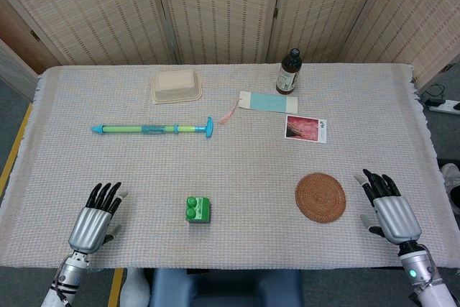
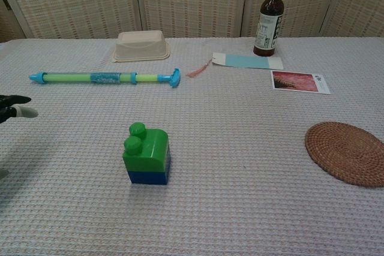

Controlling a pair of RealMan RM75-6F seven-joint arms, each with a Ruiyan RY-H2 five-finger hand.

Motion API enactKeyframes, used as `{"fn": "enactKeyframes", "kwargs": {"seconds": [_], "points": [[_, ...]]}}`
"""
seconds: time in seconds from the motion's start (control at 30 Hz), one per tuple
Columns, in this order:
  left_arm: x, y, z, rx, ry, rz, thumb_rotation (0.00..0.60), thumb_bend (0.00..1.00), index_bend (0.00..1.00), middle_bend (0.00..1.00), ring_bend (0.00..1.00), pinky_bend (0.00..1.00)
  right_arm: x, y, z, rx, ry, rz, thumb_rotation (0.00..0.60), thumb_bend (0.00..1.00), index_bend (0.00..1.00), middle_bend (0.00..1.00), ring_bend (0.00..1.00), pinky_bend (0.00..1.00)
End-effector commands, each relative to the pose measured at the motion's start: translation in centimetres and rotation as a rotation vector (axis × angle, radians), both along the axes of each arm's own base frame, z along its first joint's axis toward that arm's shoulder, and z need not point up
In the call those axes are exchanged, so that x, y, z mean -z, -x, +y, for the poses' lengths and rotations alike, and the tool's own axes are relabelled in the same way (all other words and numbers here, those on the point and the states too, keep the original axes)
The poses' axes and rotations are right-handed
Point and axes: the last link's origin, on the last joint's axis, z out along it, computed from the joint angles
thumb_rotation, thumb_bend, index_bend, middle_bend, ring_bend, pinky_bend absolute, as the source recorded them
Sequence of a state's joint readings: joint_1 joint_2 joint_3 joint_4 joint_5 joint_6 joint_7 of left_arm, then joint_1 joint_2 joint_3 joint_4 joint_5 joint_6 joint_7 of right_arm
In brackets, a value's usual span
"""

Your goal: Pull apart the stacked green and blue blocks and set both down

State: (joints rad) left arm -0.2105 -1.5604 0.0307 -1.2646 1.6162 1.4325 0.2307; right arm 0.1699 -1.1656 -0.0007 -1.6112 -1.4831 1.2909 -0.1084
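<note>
Your green block (image 2: 146, 145) sits stacked on the blue block (image 2: 148, 177), near the table's (image 1: 237, 170) front edge and between your hands. Your left hand (image 1: 95, 219) rests flat at the front left, fingers apart and empty. Your right hand (image 1: 388, 208) hovers above the table, spread and empty, just beside the coaster (image 1: 320, 197).

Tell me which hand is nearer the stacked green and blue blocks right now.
Left. The left hand rests open on the cloth to the left of the stacked blocks. The right hand is farther off on the other side, beyond the woven coaster.
</note>
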Motion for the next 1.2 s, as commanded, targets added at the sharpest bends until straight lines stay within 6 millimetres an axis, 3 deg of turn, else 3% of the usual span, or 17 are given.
{"fn": "enactKeyframes", "kwargs": {"seconds": [0.03,0.43,0.6,0.9,1.2], "points": [[0.1,0.1,0.0,-0.002,0.003,0.004,0.600,0.30,0.18,0.08,0.00,0.00,-0.1,0.0,0.0,0.002,0.004,-0.002,0.600,0.41,0.00,0.00,0.00,0.00],[1.5,-2.1,0.0,0.075,0.134,-0.113,0.600,0.30,0.18,0.11,0.00,0.00,-1.4,-0.6,0.9,-0.026,0.046,-0.033,0.600,0.41,0.00,0.00,0.00,0.00],[1.6,-4.5,1.0,0.108,0.210,-0.203,0.600,0.30,0.18,0.13,0.00,0.00,-1.1,-0.6,0.8,-0.029,0.032,-0.029,0.600,0.41,0.00,0.00,0.00,0.00],[2.9,-8.8,4.8,0.029,0.264,-0.394,0.600,0.30,0.16,0.15,0.00,0.00,-1.1,-0.3,0.5,-0.008,0.023,-0.030,0.600,0.41,0.00,0.00,0.00,0.00],[3.9,-10.6,6.0,-0.095,0.327,-0.484,0.600,0.30,0.19,0.20,0.00,0.00,-1.3,-0.3,0.5,-0.006,0.027,-0.038,0.600,0.41,0.00,0.00,0.00,0.00]]}}
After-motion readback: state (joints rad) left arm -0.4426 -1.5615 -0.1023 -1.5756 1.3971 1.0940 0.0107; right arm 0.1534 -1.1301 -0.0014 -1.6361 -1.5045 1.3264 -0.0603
